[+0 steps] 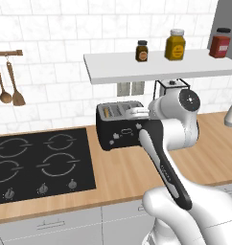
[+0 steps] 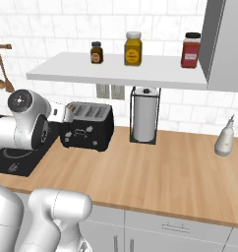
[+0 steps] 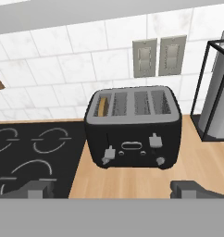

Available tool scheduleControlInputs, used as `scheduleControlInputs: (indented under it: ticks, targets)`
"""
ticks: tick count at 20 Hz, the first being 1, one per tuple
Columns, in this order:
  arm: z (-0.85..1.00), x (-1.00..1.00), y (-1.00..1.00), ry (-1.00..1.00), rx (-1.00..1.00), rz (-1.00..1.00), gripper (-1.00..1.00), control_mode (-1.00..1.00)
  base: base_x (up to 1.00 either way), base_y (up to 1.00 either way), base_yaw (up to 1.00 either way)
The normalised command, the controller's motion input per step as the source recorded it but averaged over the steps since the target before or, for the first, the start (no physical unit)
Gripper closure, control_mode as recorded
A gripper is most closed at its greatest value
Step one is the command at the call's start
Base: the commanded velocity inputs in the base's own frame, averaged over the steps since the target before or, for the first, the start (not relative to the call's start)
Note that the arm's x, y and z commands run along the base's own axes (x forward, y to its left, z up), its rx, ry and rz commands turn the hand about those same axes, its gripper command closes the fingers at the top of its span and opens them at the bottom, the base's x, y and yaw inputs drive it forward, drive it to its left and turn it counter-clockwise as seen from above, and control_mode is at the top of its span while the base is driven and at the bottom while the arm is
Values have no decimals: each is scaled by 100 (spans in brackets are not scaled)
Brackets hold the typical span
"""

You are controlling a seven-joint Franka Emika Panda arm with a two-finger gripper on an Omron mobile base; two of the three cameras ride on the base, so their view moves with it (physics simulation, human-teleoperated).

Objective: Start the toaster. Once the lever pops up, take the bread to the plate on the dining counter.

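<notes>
The toaster is a black box with a silvery top cut by four slots and small pale knobs and levers along its front face. It stands on the wood worktop toward the back edge, close to the tiled wall, with its left side right at the edge of the black cooktop. In the hand view the leftmost slot holds the bread, a brown slice seen edge-on and sunk mostly inside, only its top showing. The other three slots look grey and empty.

The gripper hangs in front of the toaster, apart from it, with its two dark finger tips spread wide and nothing between them.

To the toaster's right, near the back edge of the worktop, a paper towel roll stands upright in a black wire holder. Two wall outlets sit on the tiles just above and behind the toaster. A white shelf overhangs the spot and carries three jars. Wooden spoons hang on the wall above the cooktop's far left. A pale bottle stands well off toward the worktop's right end. In the left base view the robot's own arm covers the right part of the toaster's front.
</notes>
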Motion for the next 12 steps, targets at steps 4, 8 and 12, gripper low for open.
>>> scheduleControlInputs:
  ticks: [4, 8, 12]
  targets:
    - [0, 0, 0, 0, 0, 0, -100, -100, 0, 0, 0]
    - [0, 0, 0, 0, 0, 0, -100, -100, 0, 0, 0]
    - [0, 0, 0, 0, 0, 0, -100, -100, 0, 0, 0]
